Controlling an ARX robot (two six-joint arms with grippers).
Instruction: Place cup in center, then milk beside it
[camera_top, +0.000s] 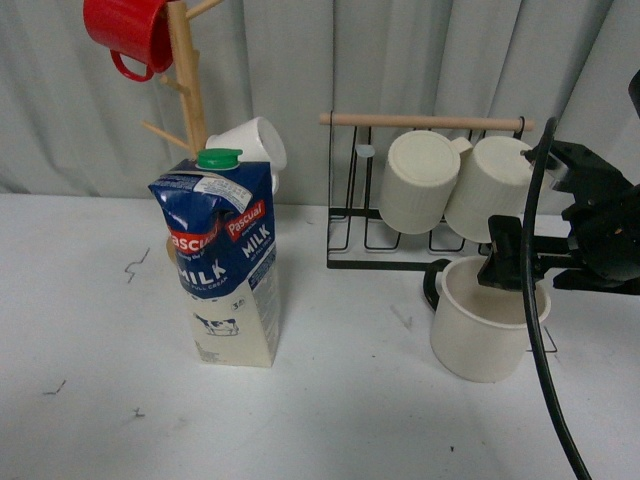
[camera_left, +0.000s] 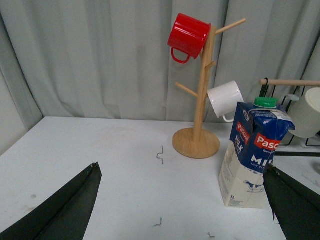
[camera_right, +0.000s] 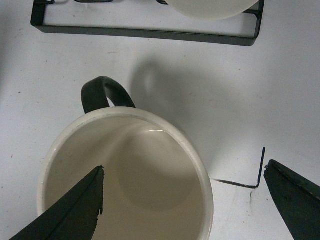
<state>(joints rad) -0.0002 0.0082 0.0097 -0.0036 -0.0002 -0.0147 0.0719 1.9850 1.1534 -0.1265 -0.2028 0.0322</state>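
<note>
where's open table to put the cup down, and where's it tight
Bare table between the milk and the cup, in front of the wire rack; also a wide patch left of the milk. Crowded: behind the milk by the mug tree, and at the rack.

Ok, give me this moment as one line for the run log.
step: cup not yet gripped | right gripper: open, straddling cup wall | cup: upright, right of milk | milk: upright | left gripper: open, empty
</note>
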